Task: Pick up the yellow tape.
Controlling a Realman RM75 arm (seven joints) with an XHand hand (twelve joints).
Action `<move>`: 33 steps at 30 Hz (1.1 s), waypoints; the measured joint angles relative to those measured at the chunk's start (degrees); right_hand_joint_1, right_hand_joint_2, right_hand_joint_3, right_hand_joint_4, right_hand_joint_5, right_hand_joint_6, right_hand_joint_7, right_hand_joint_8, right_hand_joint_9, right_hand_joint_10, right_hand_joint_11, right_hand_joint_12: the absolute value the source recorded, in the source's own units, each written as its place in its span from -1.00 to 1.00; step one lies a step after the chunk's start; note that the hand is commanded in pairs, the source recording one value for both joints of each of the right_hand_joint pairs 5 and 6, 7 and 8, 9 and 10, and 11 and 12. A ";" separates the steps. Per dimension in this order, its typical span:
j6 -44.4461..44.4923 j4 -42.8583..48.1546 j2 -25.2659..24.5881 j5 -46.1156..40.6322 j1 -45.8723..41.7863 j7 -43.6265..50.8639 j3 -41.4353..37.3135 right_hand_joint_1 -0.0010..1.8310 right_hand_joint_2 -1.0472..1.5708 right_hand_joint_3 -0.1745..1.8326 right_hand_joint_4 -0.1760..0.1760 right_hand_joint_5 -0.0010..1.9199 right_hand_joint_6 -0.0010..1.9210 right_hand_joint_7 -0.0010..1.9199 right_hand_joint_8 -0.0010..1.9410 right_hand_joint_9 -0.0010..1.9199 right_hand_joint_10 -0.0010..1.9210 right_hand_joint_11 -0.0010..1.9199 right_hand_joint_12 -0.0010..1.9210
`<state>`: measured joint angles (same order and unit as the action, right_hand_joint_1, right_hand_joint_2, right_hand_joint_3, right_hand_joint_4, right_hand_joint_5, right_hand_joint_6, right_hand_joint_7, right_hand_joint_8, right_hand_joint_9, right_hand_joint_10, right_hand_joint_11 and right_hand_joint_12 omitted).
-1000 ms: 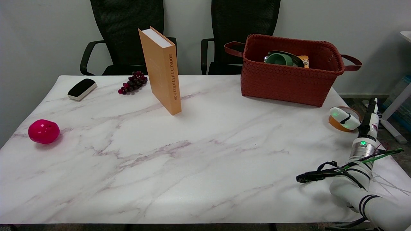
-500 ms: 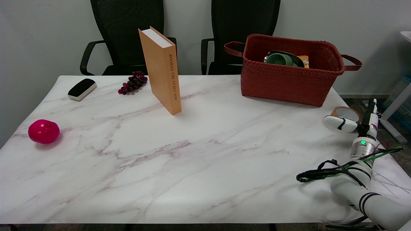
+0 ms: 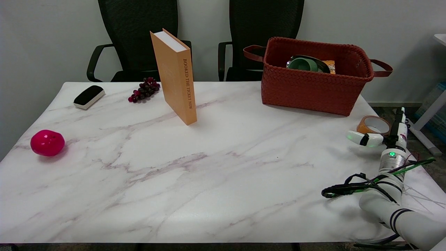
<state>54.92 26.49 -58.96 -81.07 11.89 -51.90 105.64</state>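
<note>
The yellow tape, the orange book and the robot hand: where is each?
yellow tape (image 3: pixel 366 127): head view, on its orange outer wall.
orange book (image 3: pixel 172 80): head view, on its front cover.
robot hand (image 3: pixel 378 134): head view, on its white thumb side.

On the desk a book stands up, leaning a little, near the back and left of the middle. Grapes lie just left of the book. An eraser lies further left, near the back left corner. A ball sits by the left edge, closer to the front. A basket stands at the back right, with a bowl in it. The tape lies flat by the right edge, in front of the basket. The robot hand is just in front of the tape. 2 chairs stand behind the desk.
</note>
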 measured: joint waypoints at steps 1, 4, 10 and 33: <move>-0.11 -0.02 0.00 0.14 0.03 0.00 -0.01 0.48 -0.64 -0.11 0.00 -1.00 -1.00 -1.00 -1.00 -1.00 -1.00 -1.00 -1.00; -0.44 -0.08 0.02 0.47 0.14 0.00 -0.05 0.48 -0.62 -0.13 0.00 -1.00 -1.00 -1.00 -1.00 -1.00 -1.00 -1.00 -1.00; -0.94 -0.17 0.04 0.93 0.29 0.00 -0.09 0.48 -0.58 -0.14 0.00 -1.00 -1.00 -1.00 -1.00 -1.00 -1.00 -1.00 -1.00; -1.59 -0.27 0.04 1.40 0.41 0.15 -0.37 0.51 -0.27 -0.17 0.00 -0.94 -0.94 -0.92 -0.92 -0.97 -0.97 -0.54 -0.54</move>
<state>53.33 26.22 -58.92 -79.67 12.30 -51.75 105.27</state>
